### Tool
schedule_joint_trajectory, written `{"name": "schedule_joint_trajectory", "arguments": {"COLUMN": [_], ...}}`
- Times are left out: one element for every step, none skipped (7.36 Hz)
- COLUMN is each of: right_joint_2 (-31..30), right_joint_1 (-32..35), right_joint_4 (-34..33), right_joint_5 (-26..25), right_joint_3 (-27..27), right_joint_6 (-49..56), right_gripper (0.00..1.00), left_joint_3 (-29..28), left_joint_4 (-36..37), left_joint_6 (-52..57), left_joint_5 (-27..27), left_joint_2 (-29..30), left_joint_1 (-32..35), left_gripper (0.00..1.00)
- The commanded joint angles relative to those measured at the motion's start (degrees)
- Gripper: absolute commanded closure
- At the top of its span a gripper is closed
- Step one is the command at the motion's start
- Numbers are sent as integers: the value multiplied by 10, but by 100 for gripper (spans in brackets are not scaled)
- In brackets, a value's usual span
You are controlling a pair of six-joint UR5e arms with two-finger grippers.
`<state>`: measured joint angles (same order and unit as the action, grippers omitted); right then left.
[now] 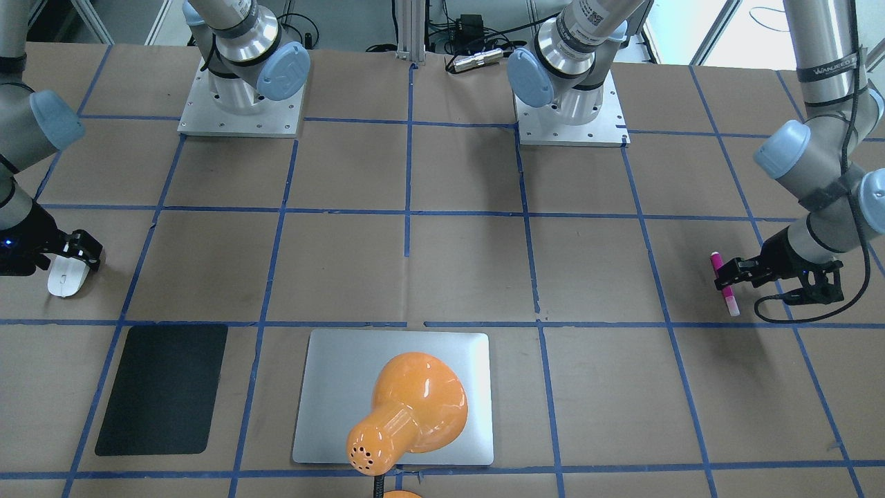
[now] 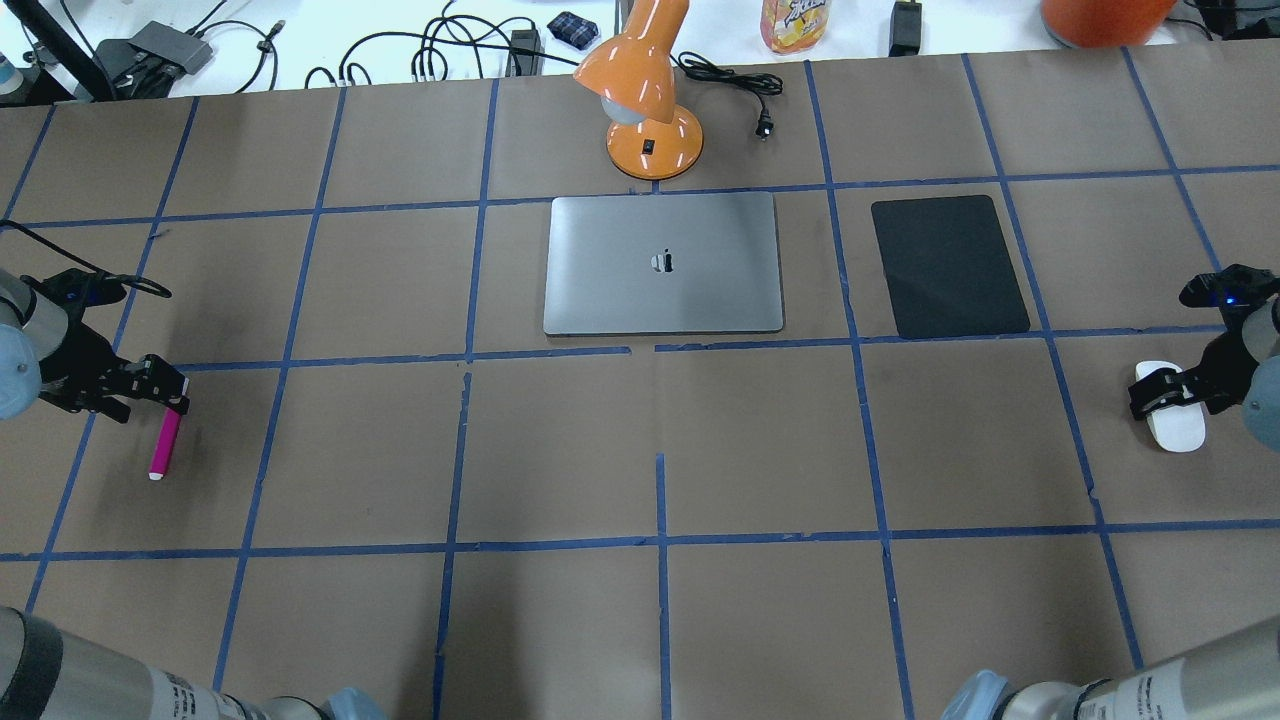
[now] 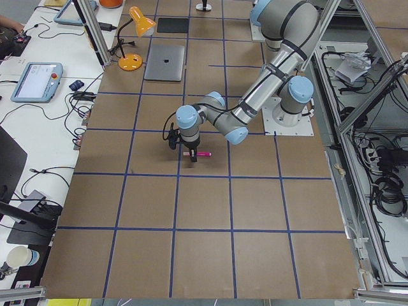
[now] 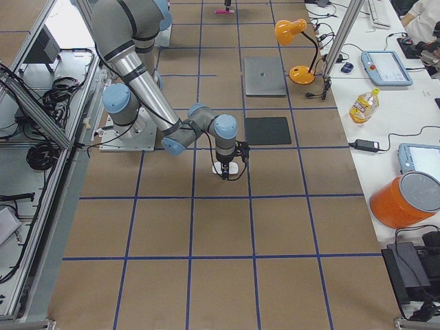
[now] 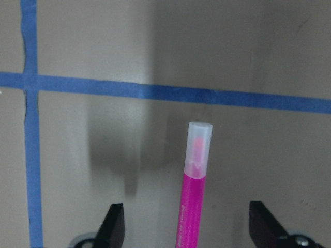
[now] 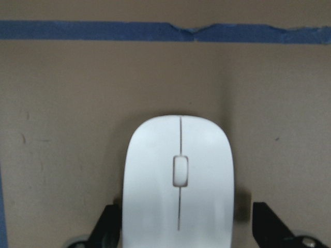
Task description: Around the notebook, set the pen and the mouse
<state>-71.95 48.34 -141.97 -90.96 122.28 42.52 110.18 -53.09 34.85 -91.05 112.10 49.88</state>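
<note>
The magenta pen lies on the brown table far out on my left side, its pale cap pointing away from the wrist camera. My left gripper straddles the pen's near end, open, with both fingers clear of it. The white mouse rests on the table far out on my right. Around its rear end my right gripper stands open, and a gap shows at the finger on one side. The silver notebook lies flat at the table's middle, far from both.
An orange desk lamp stands just beyond the notebook, its head hanging over it in the front view. A black mat lies beside the notebook on my right side. Blue tape lines grid the table.
</note>
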Motion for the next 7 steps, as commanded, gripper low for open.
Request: {"name": "schedule_joint_trajectory", "arguments": {"right_joint_2": [-1, -5, -4, -6, -5, -6, -6], "right_joint_1": [0, 0, 1, 3, 3, 4, 8], "right_joint_4": [7, 7, 7, 7, 6, 7, 6], "right_joint_5": [-1, -1, -1, -1, 0, 0, -1], "right_joint_3": [-3, -4, -5, -5, -5, -5, -5], "right_joint_6": [-9, -9, -9, -9, -9, -14, -17], "right_gripper": [18, 18, 27, 31, 39, 42, 42], "left_joint_3": [1, 1, 1, 0, -1, -2, -2], "left_joint_4": [-1, 0, 1, 1, 1, 1, 2], "left_joint_6": [-2, 0, 0, 0, 0, 3, 1], "left_joint_5": [1, -1, -4, -4, -4, -3, -3], "left_joint_2": [14, 16, 16, 16, 16, 16, 17], "left_joint_1": [1, 1, 1, 1, 1, 1, 2], "left_gripper": [25, 34, 36, 51, 82, 100, 100]}}
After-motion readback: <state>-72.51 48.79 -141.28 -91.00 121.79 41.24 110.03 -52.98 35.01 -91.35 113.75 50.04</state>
